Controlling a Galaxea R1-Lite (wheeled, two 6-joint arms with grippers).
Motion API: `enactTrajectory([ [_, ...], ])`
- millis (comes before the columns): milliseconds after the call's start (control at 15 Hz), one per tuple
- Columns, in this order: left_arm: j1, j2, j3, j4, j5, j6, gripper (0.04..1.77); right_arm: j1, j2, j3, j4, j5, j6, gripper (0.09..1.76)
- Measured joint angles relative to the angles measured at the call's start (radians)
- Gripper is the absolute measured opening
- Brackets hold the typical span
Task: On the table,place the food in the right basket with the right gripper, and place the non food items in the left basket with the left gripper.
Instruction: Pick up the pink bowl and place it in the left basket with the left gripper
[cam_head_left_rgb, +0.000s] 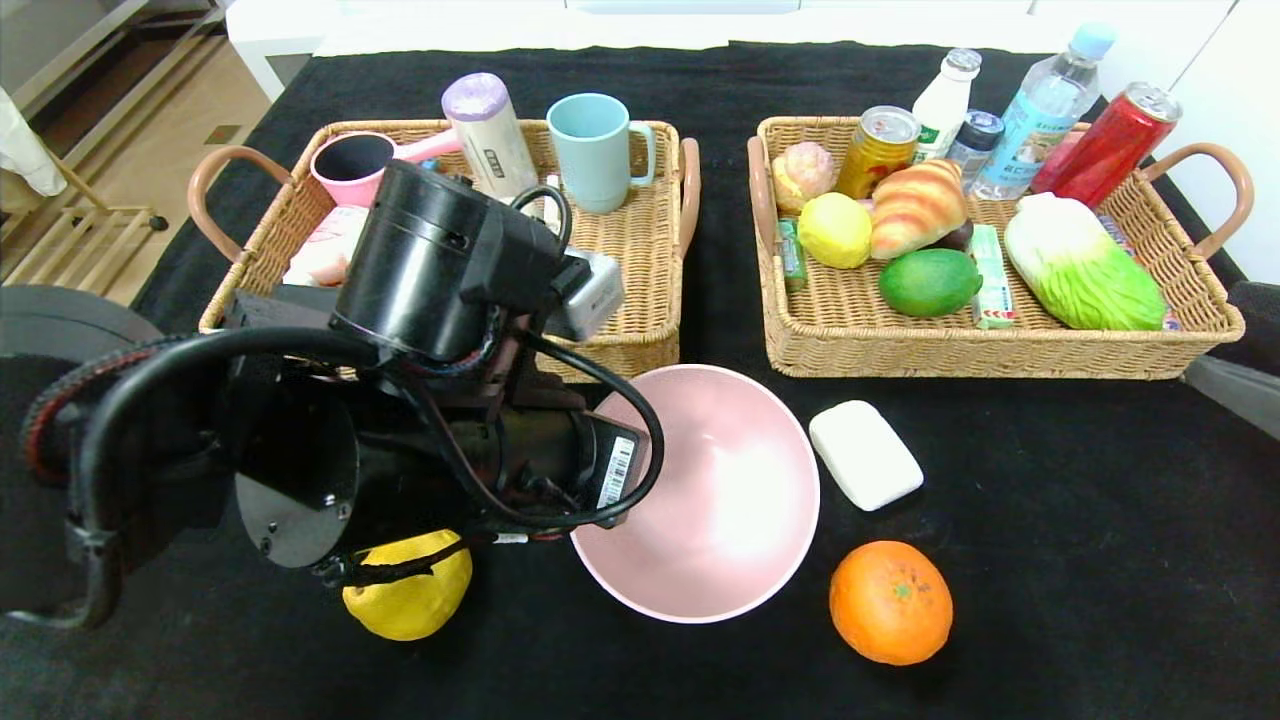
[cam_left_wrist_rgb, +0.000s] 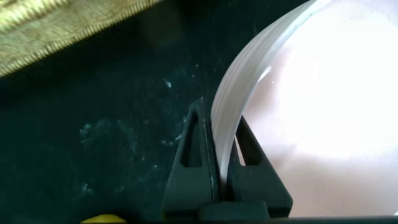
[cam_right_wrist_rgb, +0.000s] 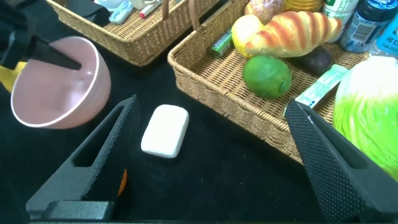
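Observation:
The pale-pink bowl (cam_head_left_rgb: 720, 500) is held just above the black table (cam_head_left_rgb: 1050, 560) in front of the baskets. My left gripper (cam_left_wrist_rgb: 221, 113) is shut on the bowl's left rim (cam_left_wrist_rgb: 233, 106), one finger inside and one outside. The white bar (cam_head_left_rgb: 865, 455) lies to the right of the bowl, and the orange (cam_head_left_rgb: 890, 602) lies nearer the front. The lumpy yellow fruit (cam_head_left_rgb: 410, 590) lies partly under my left arm. The croissant (cam_head_left_rgb: 918, 205) and green fruit (cam_head_left_rgb: 930, 282) lie in the right basket (cam_head_left_rgb: 1000, 350). My right gripper (cam_right_wrist_rgb: 211, 106) is open and empty, off to the right of the white bar (cam_right_wrist_rgb: 165, 129).
The left basket (cam_head_left_rgb: 640, 335) holds a pink cup, a blue mug and a roll. The right basket also holds a cabbage (cam_head_left_rgb: 1085, 265), cans, bottles and a yellow fruit (cam_head_left_rgb: 835, 230). My left arm covers the table's left front.

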Motion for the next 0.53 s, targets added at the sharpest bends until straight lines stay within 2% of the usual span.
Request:
enactTrajectory([
  [200,0.001,-0.026,-0.001,-0.016,0.008,-0.001,0.19,0.000,0.000,0.001,0.000,-0.001,0.000,1.71],
  [400,0.014,-0.044,-0.008,-0.160,0.013,-0.001,0.19,-0.001,-0.001,0.000,0.000,0.000,-0.001,1.71],
  [533,0.033,-0.052,-0.009,-0.183,0.014,0.001,0.19,-0.001,-0.001,0.000,0.000,0.000,-0.002,1.71],
])
